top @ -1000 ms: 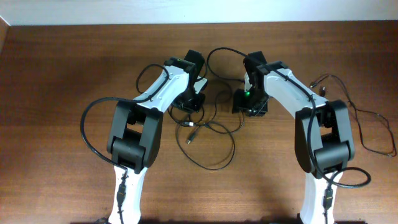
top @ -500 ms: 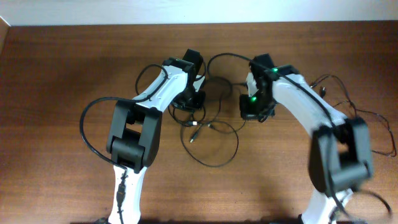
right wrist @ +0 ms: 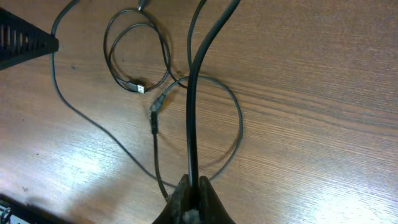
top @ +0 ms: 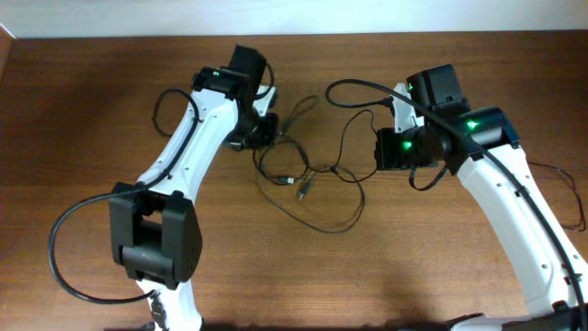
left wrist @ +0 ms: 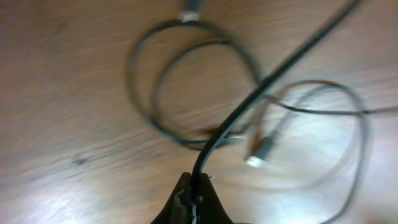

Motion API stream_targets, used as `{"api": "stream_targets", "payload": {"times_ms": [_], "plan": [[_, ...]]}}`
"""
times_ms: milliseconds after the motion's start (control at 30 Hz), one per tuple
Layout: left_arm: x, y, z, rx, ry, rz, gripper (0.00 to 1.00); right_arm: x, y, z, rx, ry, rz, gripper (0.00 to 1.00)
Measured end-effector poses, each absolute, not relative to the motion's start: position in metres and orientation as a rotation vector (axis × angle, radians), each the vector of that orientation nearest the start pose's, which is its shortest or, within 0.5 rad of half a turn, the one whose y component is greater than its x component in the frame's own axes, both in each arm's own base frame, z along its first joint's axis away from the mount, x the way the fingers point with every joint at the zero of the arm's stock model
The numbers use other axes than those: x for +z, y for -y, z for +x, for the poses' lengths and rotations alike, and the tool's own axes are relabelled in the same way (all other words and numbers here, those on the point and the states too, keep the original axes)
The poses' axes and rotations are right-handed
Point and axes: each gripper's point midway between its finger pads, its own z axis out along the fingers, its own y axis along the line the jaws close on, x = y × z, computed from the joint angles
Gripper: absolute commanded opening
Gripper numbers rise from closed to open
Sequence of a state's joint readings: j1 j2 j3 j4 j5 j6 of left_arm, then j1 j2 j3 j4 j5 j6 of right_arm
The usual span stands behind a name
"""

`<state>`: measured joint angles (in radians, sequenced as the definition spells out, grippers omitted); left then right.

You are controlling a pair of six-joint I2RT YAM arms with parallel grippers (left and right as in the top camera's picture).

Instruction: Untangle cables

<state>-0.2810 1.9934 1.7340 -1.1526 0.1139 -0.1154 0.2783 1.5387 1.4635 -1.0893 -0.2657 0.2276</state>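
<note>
The cables [top: 308, 179] lie as thin black loops on the wooden table between my two arms, with a small plug [top: 301, 191] near the middle. My left gripper [top: 261, 131] sits at the loops' upper left; in its wrist view it [left wrist: 196, 184] is shut on one black cord [left wrist: 249, 106] that runs up and to the right over blurred loops and a silver plug [left wrist: 260, 154]. My right gripper [top: 384, 149] is at the loops' right; in its wrist view it [right wrist: 193, 184] is shut on a cord [right wrist: 192, 112] rising straight ahead above more loops [right wrist: 137, 56].
Another thin black cord [top: 551, 175] trails along the table's right edge. Thicker arm cables [top: 363, 87] arch beside the left arm [top: 69, 239] and over the right arm. A black part of the other arm [right wrist: 22, 40] shows at the right wrist view's top left.
The right gripper has shut on a cord and swung right; the left arm has moved up and left. The tangle between them has been pulled wider and flatter.
</note>
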Motion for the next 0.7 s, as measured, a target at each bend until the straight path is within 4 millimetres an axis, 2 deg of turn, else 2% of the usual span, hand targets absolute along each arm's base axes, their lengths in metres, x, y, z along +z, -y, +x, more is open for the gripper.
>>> {"api": "stream_targets", "payload": {"times_ms": [100,133,167,267,400,500,667,700], "plan": [[0.089,0.098,0.394,0.086,-3.015,0.050,0.00,0.199,-0.151,0.325,0.521,-2.770,-0.187,0.04],[0.087,0.086,0.393,0.181,-3.005,-0.020,0.06,0.199,-0.155,0.323,0.529,-2.771,-0.201,0.04],[0.086,0.074,0.394,0.267,-2.985,-0.095,0.06,0.199,-0.155,0.323,0.531,-2.771,-0.203,0.04],[0.085,0.049,0.395,0.409,-2.931,-0.277,0.08,0.193,-0.157,0.324,0.531,-2.790,-0.205,0.04],[0.085,0.042,0.398,0.446,-2.891,-0.352,0.08,0.165,-0.167,0.324,0.519,-2.874,-0.232,0.04],[0.086,0.041,0.398,0.450,-2.886,-0.363,0.10,0.153,-0.169,0.325,0.511,-2.912,-0.232,0.04],[0.086,0.041,0.398,0.449,-2.886,-0.364,0.13,0.149,-0.169,0.322,0.517,-2.935,-0.230,0.04],[0.086,0.041,0.398,0.450,-2.886,-0.364,0.13,0.149,-0.169,0.321,0.519,-2.940,-0.229,0.07]]}}
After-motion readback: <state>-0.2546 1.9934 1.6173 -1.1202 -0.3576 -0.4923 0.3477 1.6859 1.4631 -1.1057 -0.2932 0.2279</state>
